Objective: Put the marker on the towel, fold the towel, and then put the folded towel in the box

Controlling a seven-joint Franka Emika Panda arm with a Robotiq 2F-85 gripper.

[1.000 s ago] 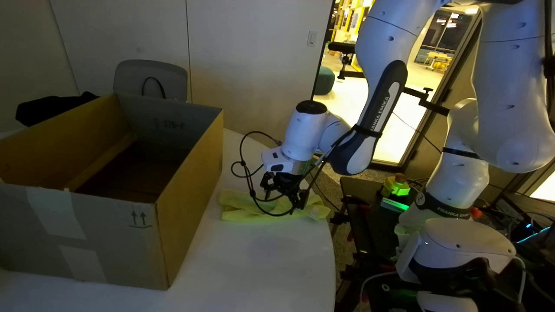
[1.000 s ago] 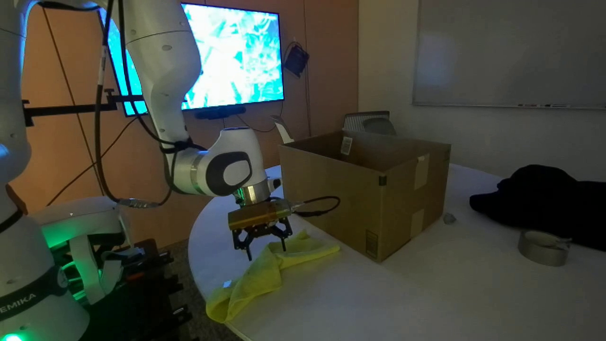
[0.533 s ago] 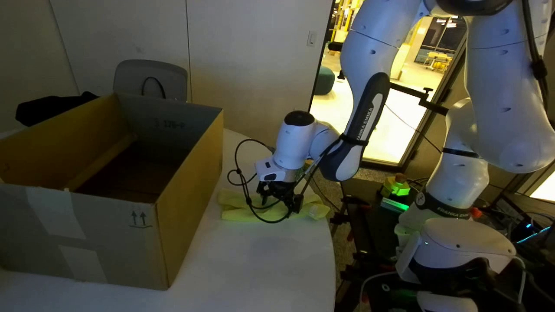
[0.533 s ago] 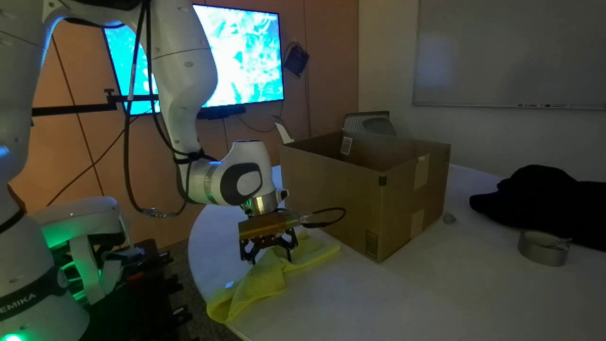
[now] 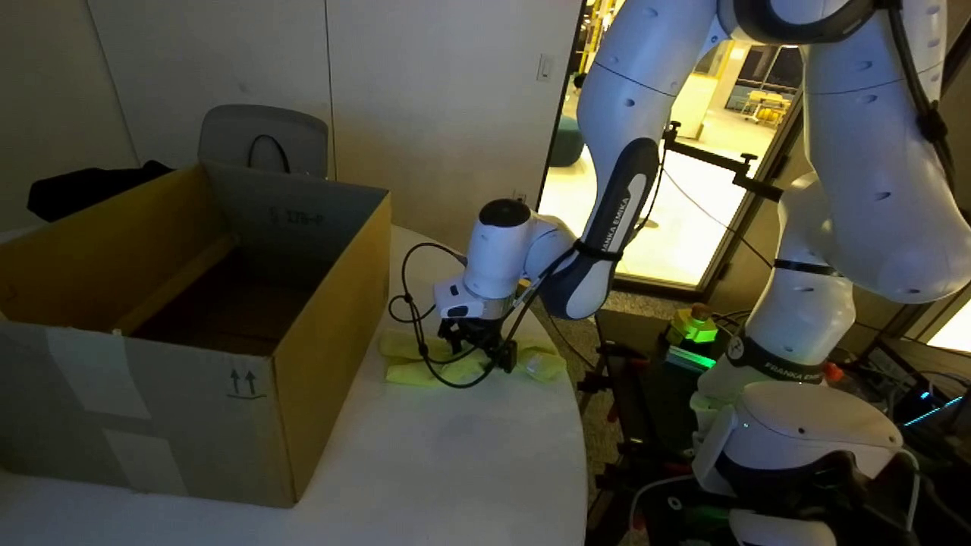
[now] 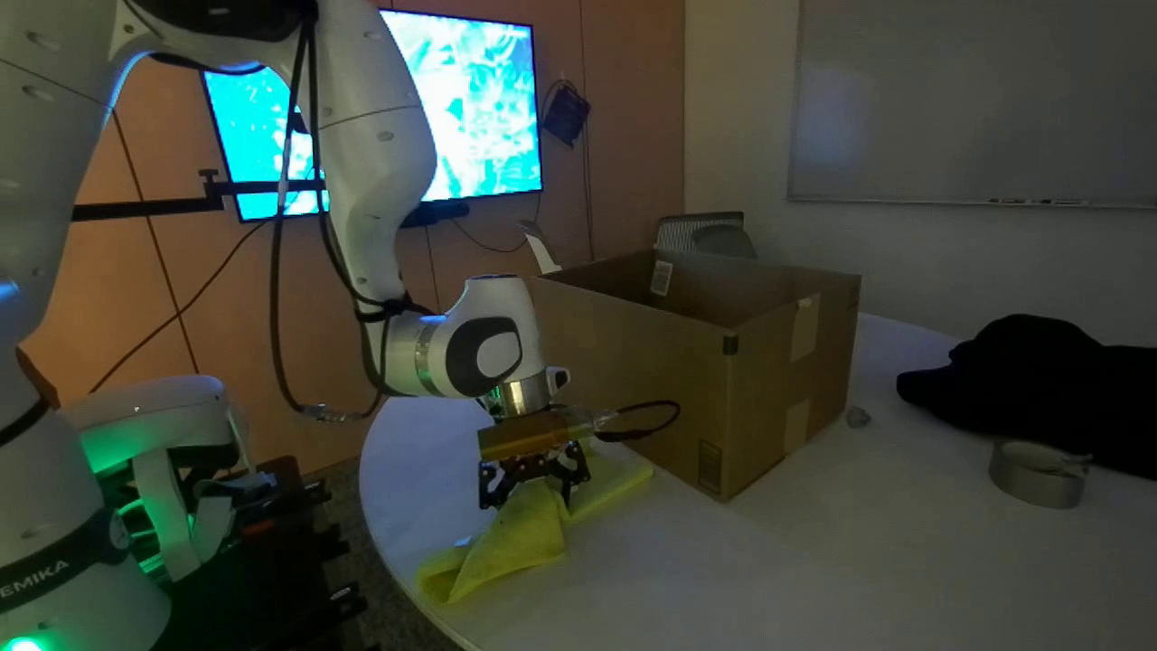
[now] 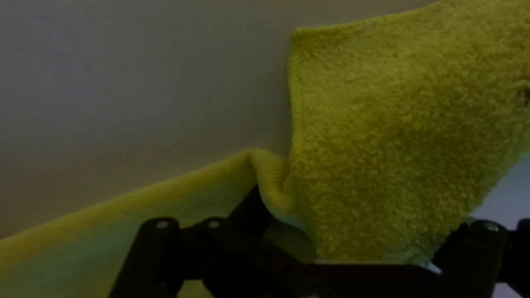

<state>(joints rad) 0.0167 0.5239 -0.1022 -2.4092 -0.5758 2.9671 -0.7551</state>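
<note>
The yellow-green towel (image 5: 410, 369) lies rumpled and partly folded over on the white table beside the box, and shows in an exterior view (image 6: 520, 542) with a small white tag near its close end. My gripper (image 6: 529, 500) points down over the towel's middle. In the wrist view the gripper (image 7: 350, 227) has its fingers spread wide, with a raised part of the towel (image 7: 393, 124) between them; the left finger touches or presses into a fold. The brown cardboard box (image 5: 152, 409) stands open-topped next to the towel, also in an exterior view (image 6: 633, 380). The marker is hidden or out of view.
A black cloth heap (image 6: 1039, 389) and a grey tape roll (image 6: 1038, 475) lie on the table past the box. A grey chair (image 5: 262, 140) stands behind the box. The round table's edge (image 5: 584, 455) runs close to the towel's end.
My gripper has moved down and toward the box, onto the towel. The towel's end near the table edge has shifted slightly toward the box, and its middle is more bunched up.
</note>
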